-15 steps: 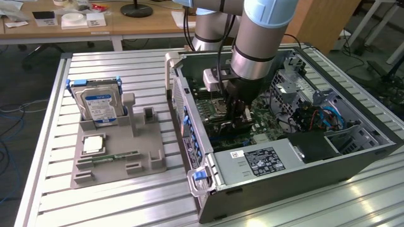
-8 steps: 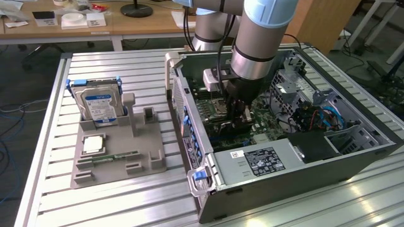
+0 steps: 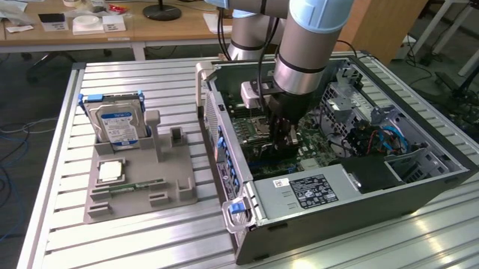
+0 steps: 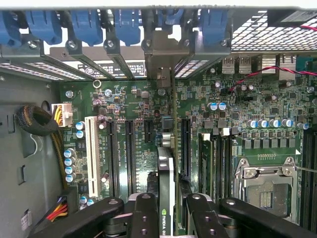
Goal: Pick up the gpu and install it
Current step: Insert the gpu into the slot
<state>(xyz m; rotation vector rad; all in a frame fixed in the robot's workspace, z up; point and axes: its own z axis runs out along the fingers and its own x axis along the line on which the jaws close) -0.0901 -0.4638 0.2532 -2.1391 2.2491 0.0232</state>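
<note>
The gpu (image 4: 166, 188) stands on edge inside the open computer case (image 3: 351, 207), seen edge-on in the wrist view as a thin black card with a silvery bracket end (image 4: 161, 52) reaching up to the row of blue slot clips (image 4: 86, 25) at the case's rear wall. Its lower edge sits along one of the long black slots on the green motherboard (image 4: 247, 99); whether it is fully seated cannot be told. The gripper (image 4: 167, 208) is clamped on the gpu, one black finger (image 4: 143, 213) on each flat side of the card. In the exterior view the arm (image 3: 307, 50) reaches straight down into the case, with the gripper (image 3: 284, 140) low over the motherboard. Just beside the card lie further empty black slots and one white slot (image 4: 90, 153); on the other side are the memory slots and the bare metal processor socket (image 4: 265, 188). A bundle of yellow, red and black wires (image 4: 57, 116) plugs in near the white slot. The case lies on its side on a ribbed metal worktop (image 3: 134, 246). Well apart from it, toward the exterior view's left, a grey holder (image 3: 142, 185) carries an upright hard drive (image 3: 116, 126) with a blue label, a processor chip (image 3: 111, 171) and a narrow green memory stick (image 3: 138, 185).
</note>
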